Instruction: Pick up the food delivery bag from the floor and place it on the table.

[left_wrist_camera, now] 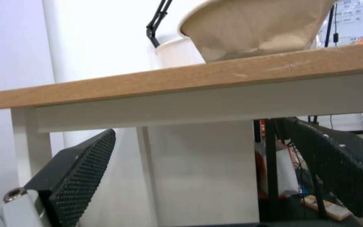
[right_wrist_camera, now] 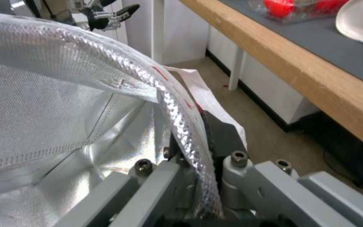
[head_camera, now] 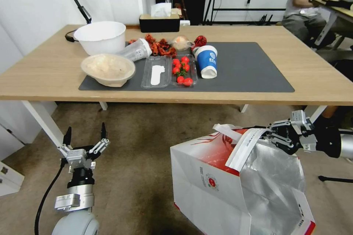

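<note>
Below the bench, the right end effector pinched only the rim of the food delivery bag, which might slip or snag the bench edge, while the left end effector hung released.

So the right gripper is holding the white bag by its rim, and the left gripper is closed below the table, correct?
Not quite. The left gripper is open, as the head view shows, fingers spread below the table. The right gripper does hold the white bag by its rim.
</note>
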